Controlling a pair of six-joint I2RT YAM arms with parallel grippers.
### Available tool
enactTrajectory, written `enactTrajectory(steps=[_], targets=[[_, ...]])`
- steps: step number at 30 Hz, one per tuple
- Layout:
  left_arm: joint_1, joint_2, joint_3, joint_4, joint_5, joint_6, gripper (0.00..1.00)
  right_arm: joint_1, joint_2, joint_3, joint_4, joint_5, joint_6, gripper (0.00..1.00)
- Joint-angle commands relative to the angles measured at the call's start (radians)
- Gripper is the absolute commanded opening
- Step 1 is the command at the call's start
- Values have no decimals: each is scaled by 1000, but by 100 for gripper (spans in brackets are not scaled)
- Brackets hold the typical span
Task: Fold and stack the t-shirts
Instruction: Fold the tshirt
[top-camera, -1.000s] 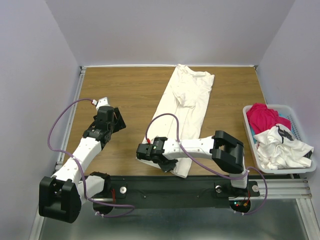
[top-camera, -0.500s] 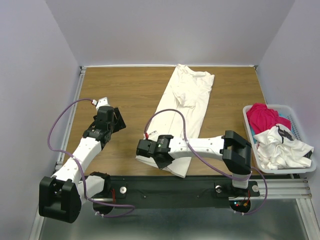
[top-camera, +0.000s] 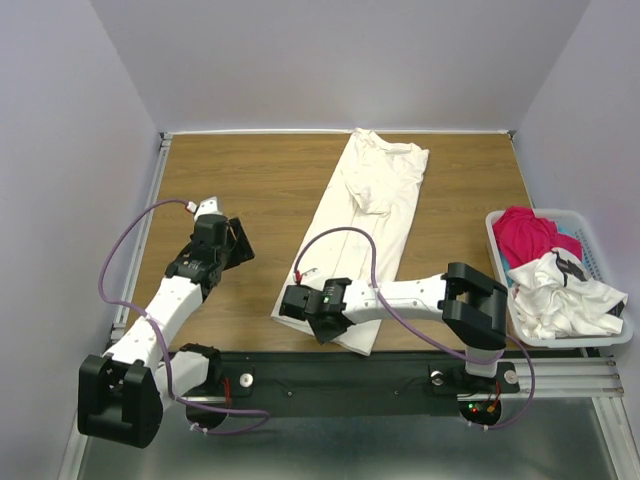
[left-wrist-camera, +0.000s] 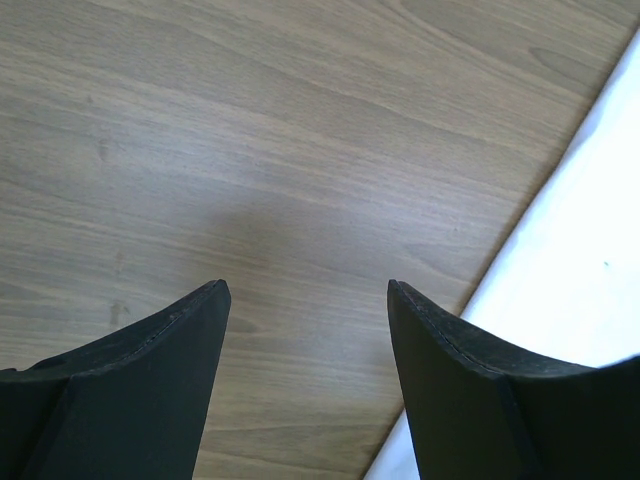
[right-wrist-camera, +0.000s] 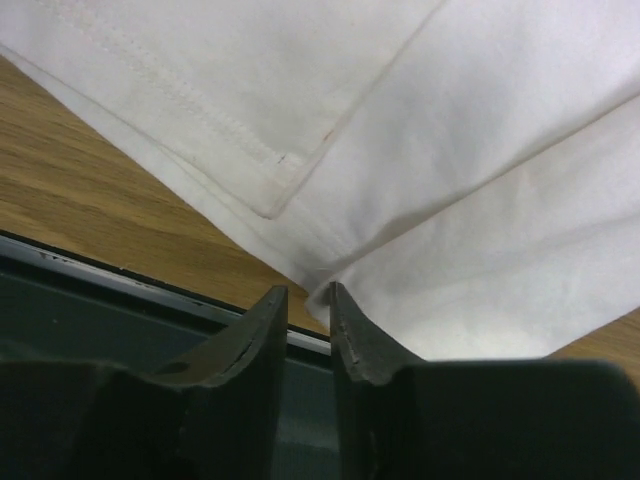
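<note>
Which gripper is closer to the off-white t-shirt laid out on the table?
Right. The right gripper is at the off-white t-shirt's near hem, fingertips at the fabric edge. The left gripper hangs open over the table to the shirt's left, apart from it.

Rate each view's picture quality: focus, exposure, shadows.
Top external: sharp and evenly lit, with only soft shadows on the table. Left wrist: wood grain clear, off-white t-shirt blown out, near jaws dark and soft. Right wrist: shirt stitching crisp, jaws underexposed and blurry.

Off-white t-shirt lies flat, folded lengthwise — magenta-red t-shirt and dark-marked white t-shirt crumpled in basket.
</note>
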Motion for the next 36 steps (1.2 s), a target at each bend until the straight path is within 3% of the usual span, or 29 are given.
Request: enactTrajectory(steps=[1, 2, 4, 13, 27, 32, 36], targets=[[-1, -52, -10, -8, 90, -19, 75, 11, -71, 6, 56, -34, 17, 36], [-1, -58, -12, -18, 107, -27, 76, 11, -91, 8, 56, -28, 20, 42], [-10, -69, -7, -57, 168, -50, 76, 9, -160, -11, 54, -12, 46, 43], [-191, 61, 26, -157, 179, -83, 76, -71, -389, -305, 60, 19, 225, 40], [-292, 212, 40, -204, 153, -88, 76, -134, -291, -435, 188, -64, 181, 34], [-310, 236, 45, -213, 161, -85, 76, -134, -412, -489, 183, -84, 228, 34], [-326, 253, 54, -229, 167, -79, 76, -147, -505, -497, 160, -83, 291, 40]])
